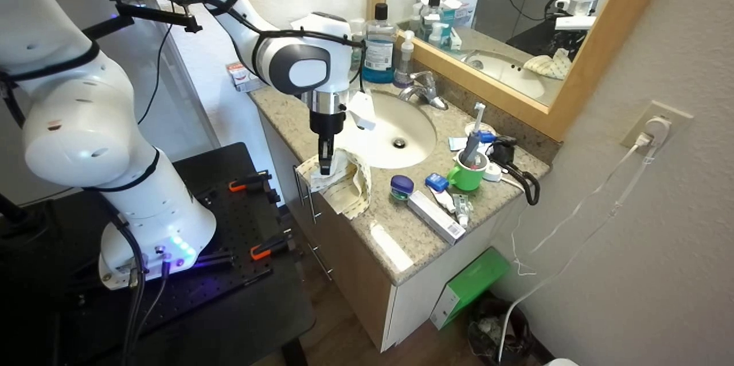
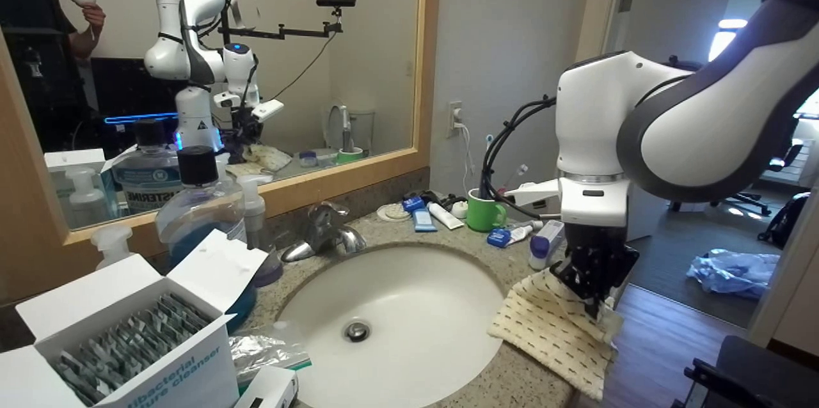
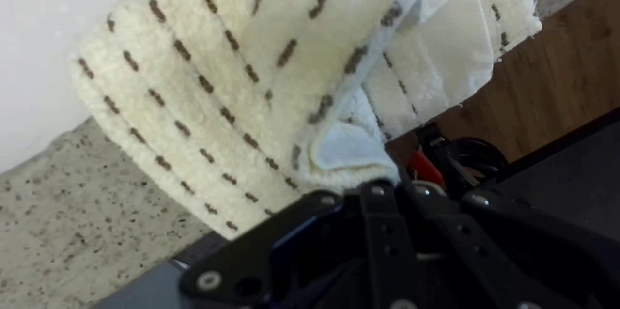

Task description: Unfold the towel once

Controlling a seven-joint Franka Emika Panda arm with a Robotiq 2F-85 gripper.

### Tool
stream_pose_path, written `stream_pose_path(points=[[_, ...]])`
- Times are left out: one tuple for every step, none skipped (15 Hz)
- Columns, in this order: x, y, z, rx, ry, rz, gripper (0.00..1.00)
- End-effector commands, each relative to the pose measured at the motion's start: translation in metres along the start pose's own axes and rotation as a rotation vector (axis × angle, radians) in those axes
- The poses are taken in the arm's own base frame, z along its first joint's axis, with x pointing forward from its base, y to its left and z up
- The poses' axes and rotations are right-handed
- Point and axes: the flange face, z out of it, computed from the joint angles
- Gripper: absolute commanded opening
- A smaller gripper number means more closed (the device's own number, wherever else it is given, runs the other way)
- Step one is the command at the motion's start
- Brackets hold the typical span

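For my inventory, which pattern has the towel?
The towel has brown dashes on cream, clearest in the wrist view.

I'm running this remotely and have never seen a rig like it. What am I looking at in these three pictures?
The white machine is a robot arm, ending in a black two-fingered gripper. Two pictures are taken from outside the robot; the close-up is taken from its wrist, so the fingers show at the bottom. The arm in the mirror is only a reflection. On the counter, the cream towel lies rumpled beside the sink, hanging slightly over the front edge. Further along are a blue-lidded jar and a green cup; a faucet stands behind the sink. The gripper looks closed on a raised part of the towel, though exactly how much cloth it holds is hidden.
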Motion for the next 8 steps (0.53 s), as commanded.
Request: stream_pose_path(points=[[0.001, 0.001, -0.001, 0.0, 0.0, -0.001, 0.01], [-0.001, 0.001, -0.001, 0.0, 0.0, -0.015, 0.01], [-0.004, 0.0, 0.0, -0.009, 0.009, -0.029, 0.01], [-0.007, -0.002, 0.0, -0.02, 0.011, -0.037, 0.01], [-0.011, -0.006, 0.0, -0.032, 0.014, -0.05, 0.01], [-0.014, -0.009, -0.001, -0.043, 0.02, -0.057, 0.01], [-0.003, 0.011, 0.003, -0.037, 0.019, -0.05, 0.01], [-0.003, 0.01, 0.001, -0.042, 0.019, -0.044, 0.01]])
